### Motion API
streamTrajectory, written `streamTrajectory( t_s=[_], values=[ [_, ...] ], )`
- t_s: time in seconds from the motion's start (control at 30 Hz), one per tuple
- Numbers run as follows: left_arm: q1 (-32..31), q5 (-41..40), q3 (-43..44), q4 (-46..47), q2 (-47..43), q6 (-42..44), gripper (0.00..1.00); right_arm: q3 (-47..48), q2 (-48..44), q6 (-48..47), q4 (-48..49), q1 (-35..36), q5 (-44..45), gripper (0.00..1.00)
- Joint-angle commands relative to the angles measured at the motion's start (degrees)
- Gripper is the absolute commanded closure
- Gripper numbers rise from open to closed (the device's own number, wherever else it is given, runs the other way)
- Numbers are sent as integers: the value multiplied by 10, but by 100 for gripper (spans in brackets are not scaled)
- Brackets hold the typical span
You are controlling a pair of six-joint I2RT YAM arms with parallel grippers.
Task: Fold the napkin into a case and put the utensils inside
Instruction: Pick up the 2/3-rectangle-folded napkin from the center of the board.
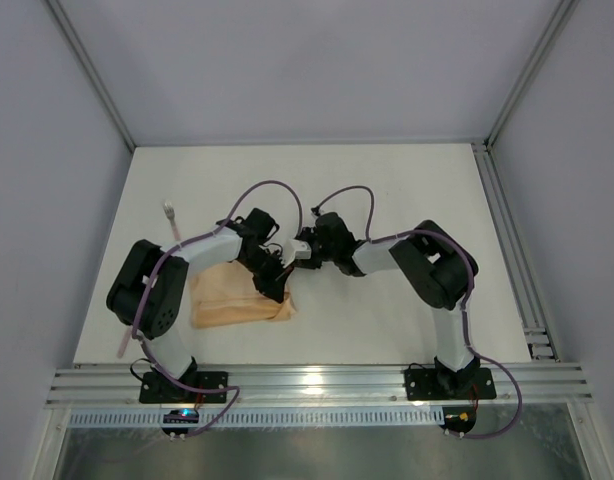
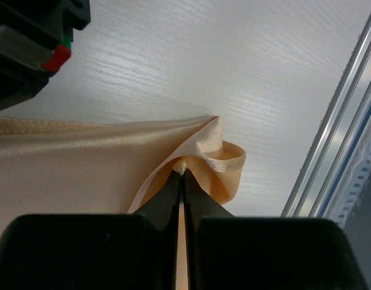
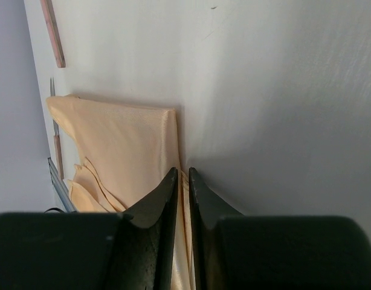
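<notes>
The peach-orange napkin (image 1: 227, 300) lies folded into a rough rectangle at the near left of the table. My left gripper (image 1: 275, 292) is shut on its bunched right corner; the left wrist view shows the cloth (image 2: 83, 163) pinched at the left gripper's tips (image 2: 183, 174). My right gripper (image 1: 285, 268) sits just behind it, jaws closed on the napkin's folded edge (image 3: 119, 145), cloth showing between the right gripper's tips (image 3: 182, 176). One utensil (image 1: 173, 222) lies left of the napkin, another (image 1: 123, 343) at the table's left edge. Both also show in the right wrist view (image 3: 53, 33), (image 3: 57, 154).
An aluminium rail (image 1: 317, 385) runs along the near edge, also in the left wrist view (image 2: 336, 151). A frame track (image 1: 507, 240) borders the right side. Grey walls enclose the white table (image 1: 407, 190).
</notes>
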Motion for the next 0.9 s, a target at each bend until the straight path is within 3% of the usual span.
streamTrajectory(
  t_s=[0.0, 0.33, 0.87],
  values=[
    [3, 27, -3, -9, -14, 17, 100, 4, 14, -1, -9, 12, 15, 83],
    [7, 30, -4, -13, -13, 23, 100, -34, -8, 0, -3, 12, 19, 86],
    [7, 16, -14, -26, -14, 45, 100, 15, -37, -149, -169, 61, 126, 80]
  ],
)
